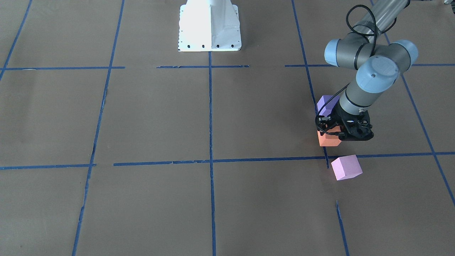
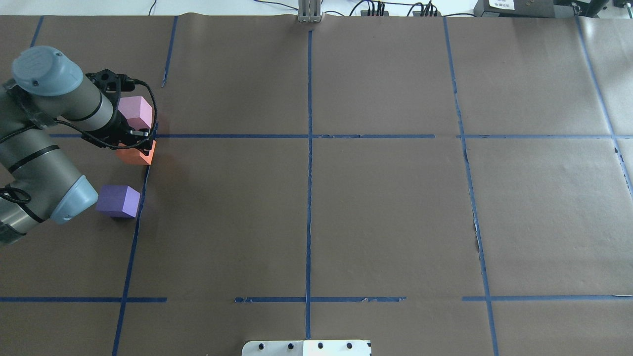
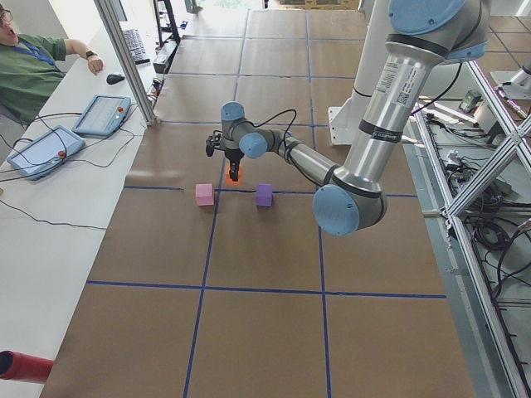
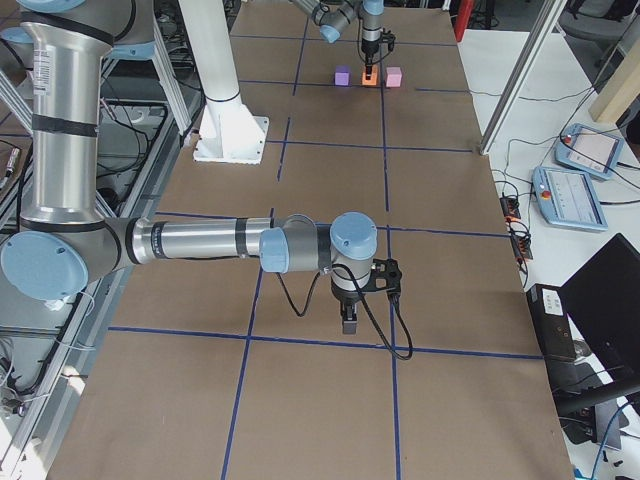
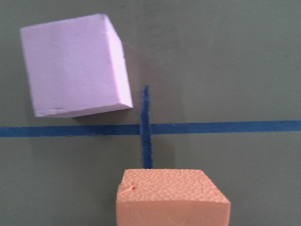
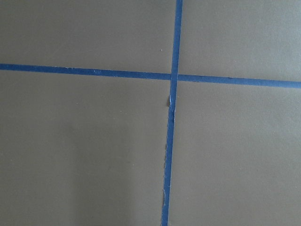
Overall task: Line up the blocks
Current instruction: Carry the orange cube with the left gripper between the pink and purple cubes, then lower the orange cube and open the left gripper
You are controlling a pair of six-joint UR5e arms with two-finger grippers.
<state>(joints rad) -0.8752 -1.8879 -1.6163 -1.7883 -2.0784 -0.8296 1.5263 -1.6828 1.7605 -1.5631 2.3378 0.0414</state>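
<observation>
My left gripper stands straight down over the orange block and looks shut on it, at or just above the table. The block fills the bottom centre of the left wrist view; the fingers do not show there. The violet-purple block sits on the robot's side of it, the pale pink block on the far side, turned slightly askew. Overhead, pink, orange and purple form a rough column at the far left. My right gripper shows only in the exterior right view, low over the table; I cannot tell its state.
Brown paper with a blue tape grid covers the table. The white robot base stands at the robot's edge. The right wrist view shows only a tape cross. An operator sits beyond a side desk with tablets.
</observation>
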